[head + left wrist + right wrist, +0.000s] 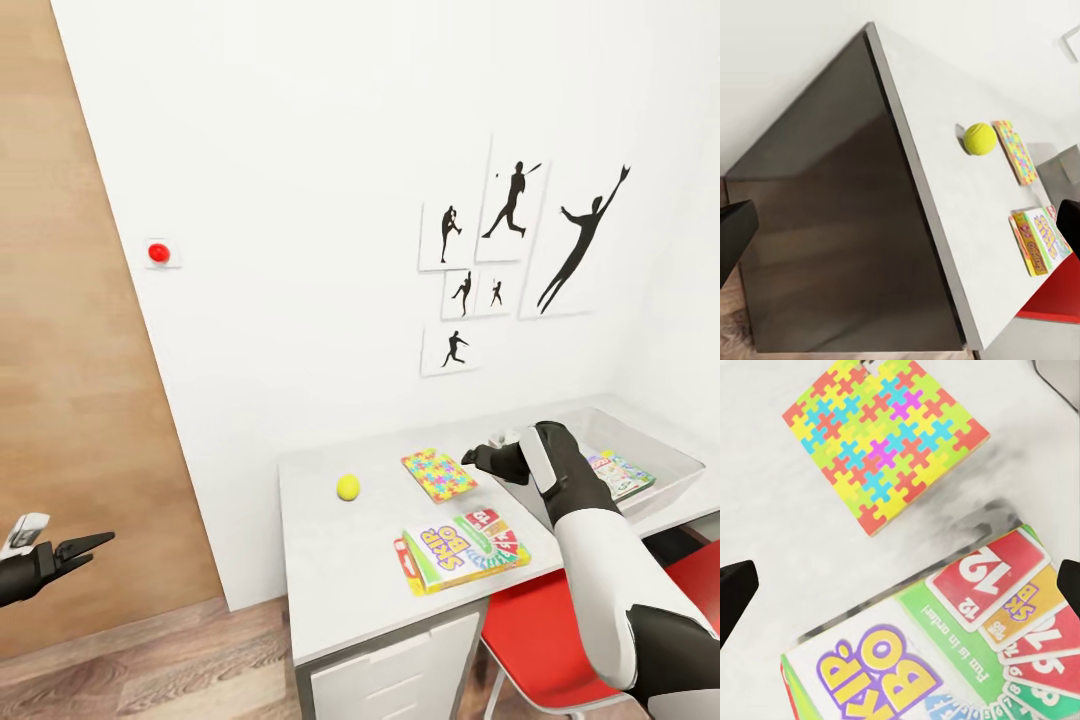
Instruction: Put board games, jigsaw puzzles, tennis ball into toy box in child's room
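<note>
Nearest you on the counter (330,560), the Skip-Bo box (462,550) still waits, then the puzzle (439,474) and tennis ball (348,487); beyond, the grey toy box (672,452) already holds one printed game. Your right gripper (900,589) hovers wide and empty above them; the left gripper (85,548) hangs open, empty, off the counter's end.

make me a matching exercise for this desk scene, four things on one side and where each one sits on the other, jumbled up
Things:
1. tennis ball
2. jigsaw puzzle
3. Skip-Bo box
4. right claw

Places:
A. at the table's front edge, near the red chair
B. alone on the left part of the tabletop
C. flat between the ball and the toy box
D. in the air above the table, beside the toy box

Pairs: 1-B, 2-C, 3-A, 4-D
</note>
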Tool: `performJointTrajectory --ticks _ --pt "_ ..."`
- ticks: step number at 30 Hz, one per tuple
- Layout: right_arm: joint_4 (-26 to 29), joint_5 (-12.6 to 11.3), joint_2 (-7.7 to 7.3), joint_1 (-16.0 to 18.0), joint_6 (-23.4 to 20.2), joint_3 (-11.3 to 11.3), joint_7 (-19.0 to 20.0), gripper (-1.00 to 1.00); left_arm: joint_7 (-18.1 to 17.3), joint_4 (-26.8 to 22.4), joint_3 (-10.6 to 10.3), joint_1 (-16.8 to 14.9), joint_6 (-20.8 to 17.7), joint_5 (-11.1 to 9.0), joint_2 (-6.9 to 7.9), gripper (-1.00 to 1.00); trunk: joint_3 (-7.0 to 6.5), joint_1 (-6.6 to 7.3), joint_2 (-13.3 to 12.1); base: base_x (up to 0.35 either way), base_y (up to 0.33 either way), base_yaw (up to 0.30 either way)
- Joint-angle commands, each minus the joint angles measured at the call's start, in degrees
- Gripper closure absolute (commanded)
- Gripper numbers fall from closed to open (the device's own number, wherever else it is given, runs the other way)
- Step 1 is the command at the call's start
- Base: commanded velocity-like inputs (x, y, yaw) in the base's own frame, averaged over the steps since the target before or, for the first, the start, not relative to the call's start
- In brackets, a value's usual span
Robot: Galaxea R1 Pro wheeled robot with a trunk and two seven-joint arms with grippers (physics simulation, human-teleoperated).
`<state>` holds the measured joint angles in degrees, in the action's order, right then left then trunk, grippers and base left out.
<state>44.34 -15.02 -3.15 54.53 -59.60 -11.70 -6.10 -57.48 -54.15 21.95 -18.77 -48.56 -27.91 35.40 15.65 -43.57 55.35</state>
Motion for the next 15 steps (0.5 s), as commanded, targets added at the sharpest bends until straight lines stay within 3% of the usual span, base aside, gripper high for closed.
performJointTrajectory --ticks 1,15 --pt "0.04 -0.63 -0.01 0.05 -0.18 -0.07 -0.58 -1.0 -0.09 0.01 0.03 -0.04 -0.31 -0.13 0.01 -1.0 0.11 -0.01 0.06 0.0 0.004 0.0" --pt "-0.12 -0.73 -0.08 0.05 3.65 -0.33 -0.58 -1.0 -0.09 0.01 0.03 -0.04 -0.31 -0.13 0.02 -1.0 0.99 -0.01 0.06 0.0 0.001 0.0"
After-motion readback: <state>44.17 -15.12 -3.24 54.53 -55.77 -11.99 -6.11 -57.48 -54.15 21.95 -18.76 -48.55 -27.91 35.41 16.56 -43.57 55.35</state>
